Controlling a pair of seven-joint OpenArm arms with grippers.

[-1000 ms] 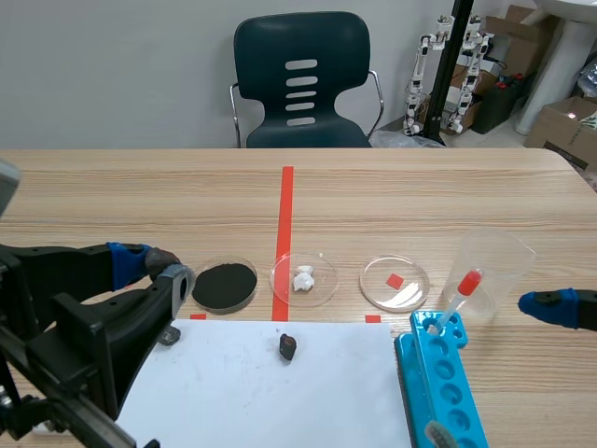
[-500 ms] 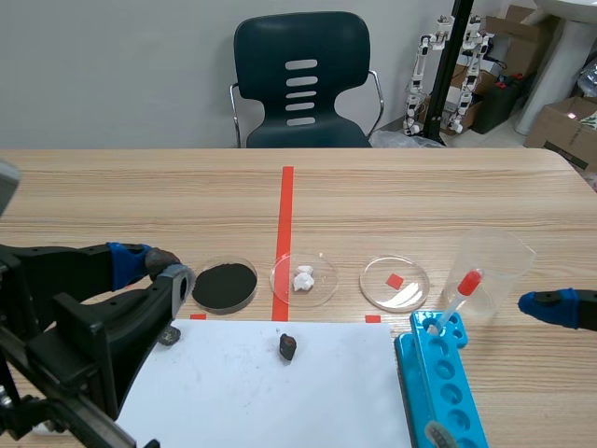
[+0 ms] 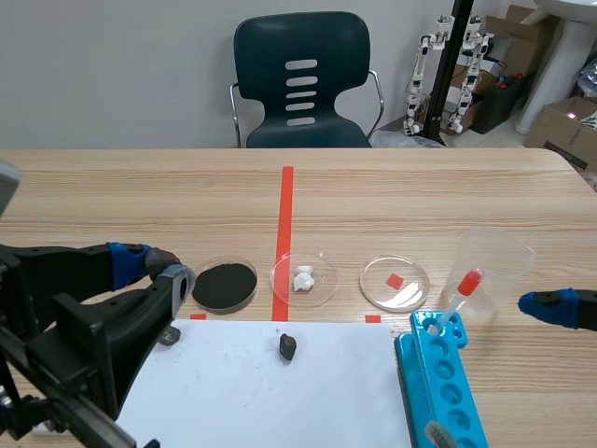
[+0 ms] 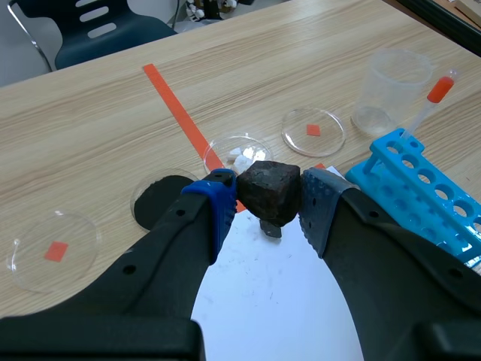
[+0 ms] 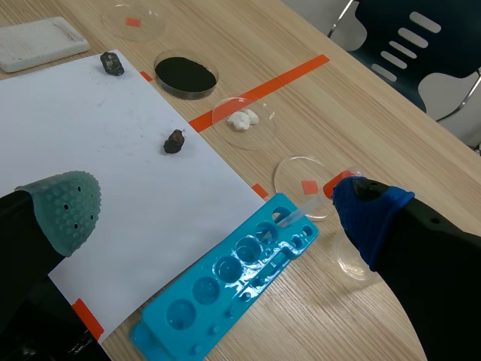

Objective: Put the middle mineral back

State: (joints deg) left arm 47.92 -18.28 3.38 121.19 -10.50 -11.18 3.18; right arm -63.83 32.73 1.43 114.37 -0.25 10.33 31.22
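Mineral and tool sit together: we see the left gripper (image 4: 267, 203) closed on the dark mineral (image 4: 269, 186), an angular brown-black lump pressed between its two dotted pads (image 4: 218, 207). The fingers stand only as far apart as the stone is wide. In the left wrist view the lump shows against the far edge of the white paper (image 4: 278, 301), and a smaller mineral (image 4: 271, 229) lying on that sheet peeks out just beneath it. The held stone is well above the sheet. In the scene view the left arm comes in with its fingertips near the paper's far left corner and just beside the black-powder dish (image 3: 225, 285). On the paper we find the smaller mineral near the middle of the far edge and a grey mineral (image 3: 169, 334) at the far left corner, close under the left arm. Beyond the sheet four petri dishes stand in a row on the table (image 3: 420, 196): a red-chip dish, the black-powder dish, the dish of white crumbs (image 3: 304, 278) touching the orange-red tape line, and another red-chip dish (image 3: 395, 283). A pipette (image 3: 460, 294) with a red bulb leans out of the far end of the blue rack (image 3: 446, 387), toward a clear beaker (image 3: 492, 266). Our right gripper (image 5: 214, 199) gapes wide with nothing between its pads, above the rack and the table to its right, well apart from the minerals.
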